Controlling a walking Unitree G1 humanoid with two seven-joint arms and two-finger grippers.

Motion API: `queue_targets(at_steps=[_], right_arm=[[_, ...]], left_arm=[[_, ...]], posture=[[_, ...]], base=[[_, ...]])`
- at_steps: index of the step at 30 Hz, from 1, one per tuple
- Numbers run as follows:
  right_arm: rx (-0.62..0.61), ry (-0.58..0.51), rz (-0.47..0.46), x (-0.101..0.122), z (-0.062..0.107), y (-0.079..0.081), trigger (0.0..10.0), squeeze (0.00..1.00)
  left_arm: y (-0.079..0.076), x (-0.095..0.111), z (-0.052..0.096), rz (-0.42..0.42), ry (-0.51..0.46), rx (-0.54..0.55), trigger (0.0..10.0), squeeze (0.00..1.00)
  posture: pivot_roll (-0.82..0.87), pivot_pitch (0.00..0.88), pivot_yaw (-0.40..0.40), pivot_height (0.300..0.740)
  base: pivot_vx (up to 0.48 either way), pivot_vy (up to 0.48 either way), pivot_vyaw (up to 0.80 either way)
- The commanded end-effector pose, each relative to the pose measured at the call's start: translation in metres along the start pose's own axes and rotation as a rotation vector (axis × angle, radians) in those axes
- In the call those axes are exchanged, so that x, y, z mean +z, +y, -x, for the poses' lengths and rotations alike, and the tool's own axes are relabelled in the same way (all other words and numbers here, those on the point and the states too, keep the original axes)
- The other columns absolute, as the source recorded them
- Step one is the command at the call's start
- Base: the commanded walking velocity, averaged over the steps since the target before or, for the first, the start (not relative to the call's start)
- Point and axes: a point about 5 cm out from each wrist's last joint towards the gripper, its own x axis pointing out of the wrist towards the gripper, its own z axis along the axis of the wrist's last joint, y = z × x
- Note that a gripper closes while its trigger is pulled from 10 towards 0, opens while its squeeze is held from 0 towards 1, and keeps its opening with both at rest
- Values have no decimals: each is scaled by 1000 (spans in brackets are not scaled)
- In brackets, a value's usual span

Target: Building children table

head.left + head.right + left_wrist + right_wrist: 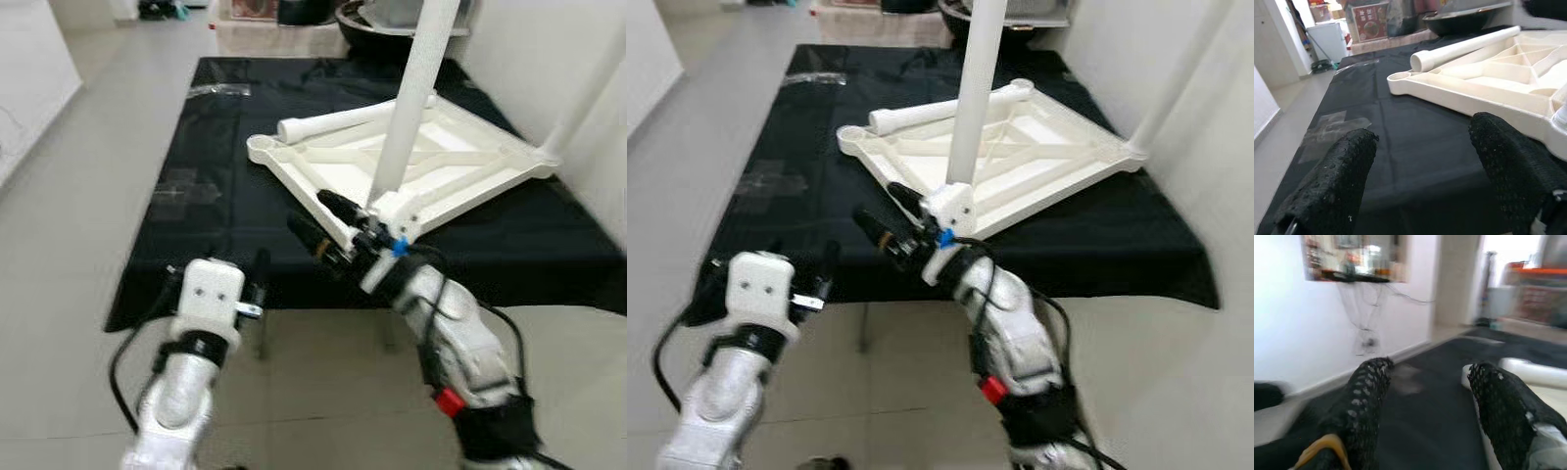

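- White plastic tabletop [431, 162] lies upside down on the black cloth [216, 196], one leg [416, 78] upright at its near corner and another at its right corner.
- My right gripper [328, 225] is spread beside that corner.
- My left gripper [1422, 161] hangs spread before the cloth edge.

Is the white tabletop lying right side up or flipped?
Flipped: the tabletop shows its ribbed underside, with two legs standing up from corner sockets.

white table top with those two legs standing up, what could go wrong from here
One upright leg stands tall in the corner socket nearest the right hand; a sideways bump from that open hand could tip it or lever the upside-down table top. The table top's near corner lies close to the edge of the black cloth, so a push could slide it off. The loose leg lying on it could roll away.
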Motion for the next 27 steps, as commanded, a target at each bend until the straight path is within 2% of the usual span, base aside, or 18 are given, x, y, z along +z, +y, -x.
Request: queue_targets(at_steps=[1,2,4,5,6,7,9,11,12,13,16,18,27], right_arm=[[-34,86,18,-15,-6,-1,10000,0],[-85,124,39,-18,-22,-9,10000,0],[-85,124,39,-18,-22,-9,10000,0],[-116,151,49,-18,-39,-14,10000,0],[-116,151,49,-18,-39,-14,10000,0],[-142,173,51,-15,-54,-16,10000,0],[-142,173,51,-15,-54,-16,10000,0],[-178,165,38,1,-83,-10,10000,0],[-178,165,38,1,-83,-10,10000,0],[-189,166,-9,9,-94,-5,10000,0],[-221,189,-23,10,-98,-6,10000,0],[-233,192,2,10,-99,-6,10000,0],[-190,81,-61,20,-104,-10,10000,0]], left_arm=[[1,2,1,10,-3,9,10000,0],[2,4,0,0,-5,14,10000,0],[2,4,0,0,-5,14,10000,0],[3,5,0,-7,-8,17,10000,0],[3,5,0,-7,-8,17,10000,0],[3,7,0,-8,-10,23,10000,0],[3,7,0,-8,-10,23,10000,0],[5,10,-3,-6,-11,50,10000,0],[5,10,-3,-6,-11,50,10000,0],[4,13,-4,0,-14,68,10000,0],[3,16,-7,-1,-22,69,10000,0],[4,18,-10,-13,-33,68,10000,0],[4,20,-15,-19,-44,70,10000,0]], posture=[[43,167,-82,740],[47,176,-91,740],[47,176,-91,740],[49,188,-100,740],[49,188,-100,740],[47,208,-110,740],[47,208,-110,740],[39,243,-128,740],[39,243,-128,740],[39,255,-135,740],[40,258,-139,740],[43,261,-143,740],[36,251,-139,740]], base=[[0,0,0],[0,0,0],[0,0,0],[0,0,0],[0,0,0],[0,0,0],[0,0,0],[0,0,0],[0,0,0],[0,0,0],[0,0,0],[0,0,0],[58,0,0]])
